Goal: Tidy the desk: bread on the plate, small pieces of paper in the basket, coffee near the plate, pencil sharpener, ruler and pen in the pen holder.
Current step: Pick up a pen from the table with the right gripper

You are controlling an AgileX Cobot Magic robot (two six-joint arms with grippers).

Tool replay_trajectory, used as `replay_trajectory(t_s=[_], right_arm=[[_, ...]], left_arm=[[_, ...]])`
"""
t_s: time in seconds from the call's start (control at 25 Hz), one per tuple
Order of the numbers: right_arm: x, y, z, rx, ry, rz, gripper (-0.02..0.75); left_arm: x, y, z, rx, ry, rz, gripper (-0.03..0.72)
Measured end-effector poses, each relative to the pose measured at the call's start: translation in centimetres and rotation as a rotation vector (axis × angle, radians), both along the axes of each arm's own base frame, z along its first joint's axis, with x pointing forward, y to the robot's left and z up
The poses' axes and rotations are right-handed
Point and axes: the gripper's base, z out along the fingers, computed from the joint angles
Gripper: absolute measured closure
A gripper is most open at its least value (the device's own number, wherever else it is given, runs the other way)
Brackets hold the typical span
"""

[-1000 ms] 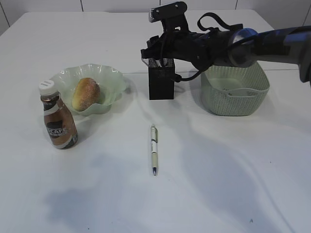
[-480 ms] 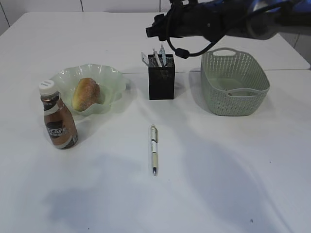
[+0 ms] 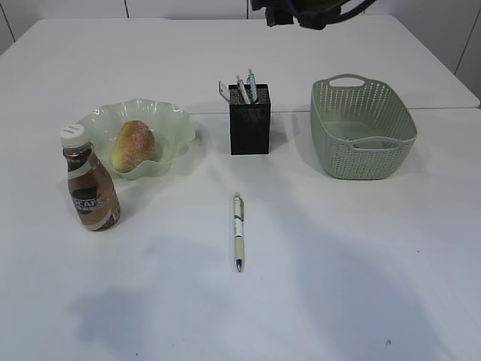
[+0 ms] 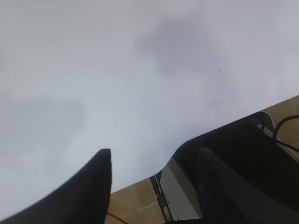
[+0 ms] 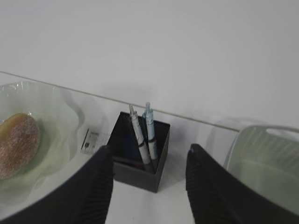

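In the right wrist view my right gripper (image 5: pixel 149 149) hangs open and empty high above the black pen holder (image 5: pixel 140 172). Two pens (image 5: pixel 140 135) stand in that holder. The clear ruler (image 3: pixel 222 90) leans out of its left corner. One more pen (image 3: pixel 237 229) lies on the desk (image 3: pixel 338 256) in front of the pen holder (image 3: pixel 249 124). The bread (image 3: pixel 134 145) rests on the green plate (image 3: pixel 98 120), with the coffee (image 3: pixel 90 188) upright just left of it. The basket (image 3: pixel 361 139) stands to the right. My left gripper (image 4: pixel 154 177) is open over the desk's edge. No pencil sharpener or paper is in sight.
Only a dark part of my right arm (image 3: pixel 301 11) shows, at the top edge of the exterior view. The left wrist view shows bare white desk (image 4: pixel 140 70), then the desk's edge and tan floor (image 4: pixel 135 200) below it.
My right arm has risen from just above the pen holder and drawn back toward the top of the exterior view. The pens stay in the holder. Nothing else has moved.
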Motion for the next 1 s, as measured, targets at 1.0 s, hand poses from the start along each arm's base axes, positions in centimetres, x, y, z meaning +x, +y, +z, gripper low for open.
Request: replay_trajectory(t_s=[1.0], right_arm=[[-6.5, 3.6, -1.3, 0.067, 0.58, -0.057, 0.353]], left_arm=[[0.1, 0.0, 0.0, -0.003, -0.01, 0.0, 0.286]])
